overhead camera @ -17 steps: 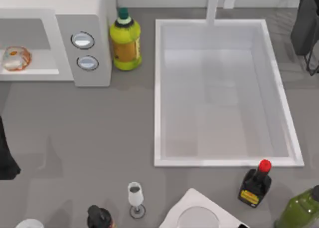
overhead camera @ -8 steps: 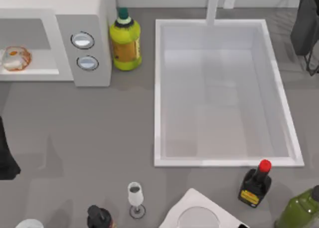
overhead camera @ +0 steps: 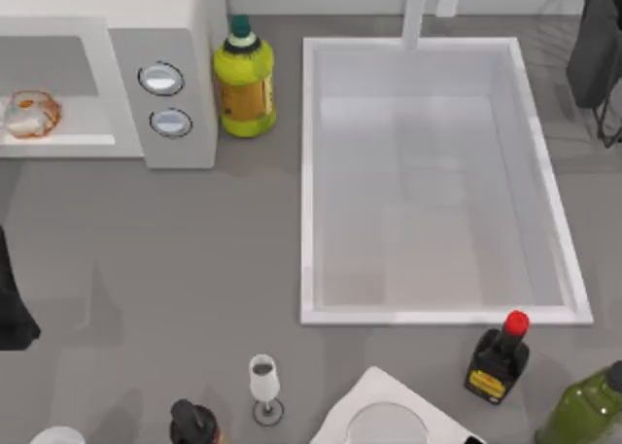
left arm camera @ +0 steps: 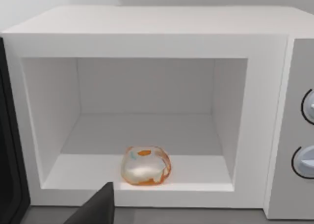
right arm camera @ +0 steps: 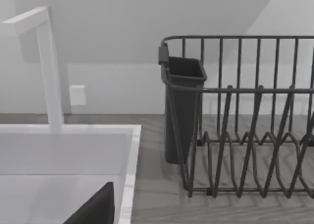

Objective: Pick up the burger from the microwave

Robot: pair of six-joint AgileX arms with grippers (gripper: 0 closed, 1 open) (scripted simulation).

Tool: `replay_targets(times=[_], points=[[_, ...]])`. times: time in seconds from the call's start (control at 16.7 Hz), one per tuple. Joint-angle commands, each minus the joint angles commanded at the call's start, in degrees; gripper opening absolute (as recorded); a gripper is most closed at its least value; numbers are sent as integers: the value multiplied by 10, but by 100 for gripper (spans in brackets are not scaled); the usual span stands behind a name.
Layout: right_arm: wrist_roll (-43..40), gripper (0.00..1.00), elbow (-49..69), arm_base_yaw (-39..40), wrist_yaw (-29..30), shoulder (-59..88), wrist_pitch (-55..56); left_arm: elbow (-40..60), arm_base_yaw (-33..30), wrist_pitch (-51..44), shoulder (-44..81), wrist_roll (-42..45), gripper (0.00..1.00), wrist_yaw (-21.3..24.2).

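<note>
The burger point(overhead camera: 29, 114) point(left arm camera: 145, 166), a small pale bun with orange-red edging, lies near the front lip of the cavity floor of the microwave point(overhead camera: 175, 46) point(left arm camera: 147, 37) at the table's far left. The microwave's dark door point(left arm camera: 9, 155) stands swung open. My left arm point(overhead camera: 12, 308) hangs at the left edge of the table, well in front of the microwave. A dark piece of my left gripper point(left arm camera: 95, 209) shows just short of the cavity opening, apart from the burger. My right arm point(overhead camera: 598, 46) is out of the top view.
A yellow-green bottle point(overhead camera: 243, 80) stands right beside the microwave's knob panel. The white sink point(overhead camera: 306, 172) with its faucet point(overhead camera: 416, 12) takes the middle right. Along the front edge stand a wine glass point(overhead camera: 263, 386), a red-capped dark bottle point(overhead camera: 498, 357) and a green bottle point(overhead camera: 583, 410). A dish rack point(right arm camera: 245, 136) sits at far right.
</note>
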Motion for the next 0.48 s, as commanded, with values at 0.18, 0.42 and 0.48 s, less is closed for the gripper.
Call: replay_targets(times=[0.18,0.42,0.48], points=[[0,100,0,0,0,0,0,6,1,8,16,0,100,1],[0,100,0,0,0,0,0,44,6,55,116,3,100,8],[0,100,0,0,0,0,0,58,8,73,153,4,100,10]])
